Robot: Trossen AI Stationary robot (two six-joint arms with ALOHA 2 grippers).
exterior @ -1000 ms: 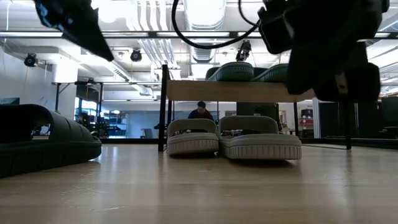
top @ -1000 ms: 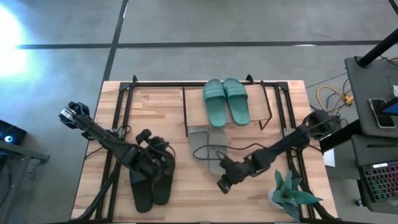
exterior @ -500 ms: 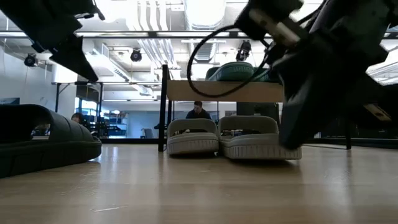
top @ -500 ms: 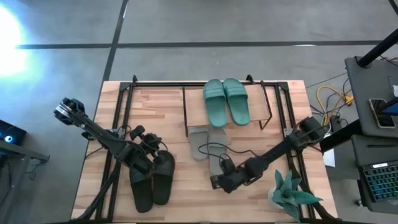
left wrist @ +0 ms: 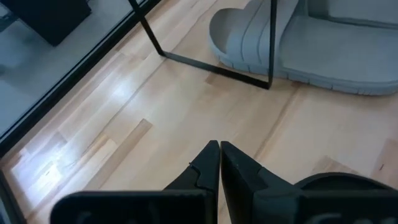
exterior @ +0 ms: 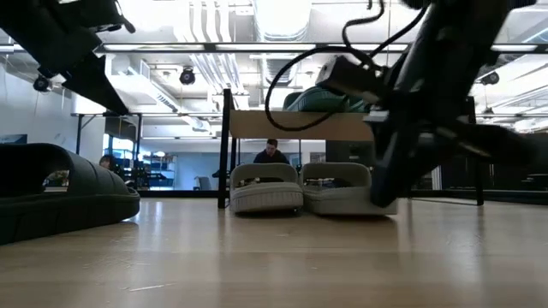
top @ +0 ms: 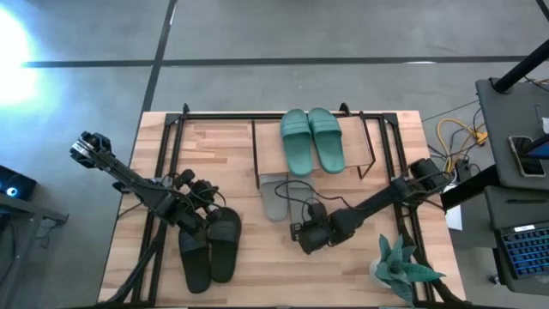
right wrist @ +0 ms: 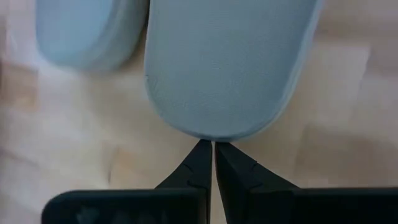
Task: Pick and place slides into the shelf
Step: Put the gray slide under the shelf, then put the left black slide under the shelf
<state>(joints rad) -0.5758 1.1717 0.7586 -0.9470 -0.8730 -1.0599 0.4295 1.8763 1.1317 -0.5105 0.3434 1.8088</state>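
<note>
My right pincer (right wrist: 213, 144) is pinched shut, holding nothing, its tips touching the heel of a grey slide (right wrist: 230, 62) so I can push it under the shelf (top: 266, 153) at 12 o'clock. My left pincer (left wrist: 219, 147), shut too, waits by the black slides (top: 210, 249).

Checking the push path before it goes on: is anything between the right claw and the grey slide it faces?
Nothing visible. The right claw, fingers shut, sits right at the heel edge of the grey slide, with only bare table around the tips. The other grey slide lies alongside, out of the line.
</note>
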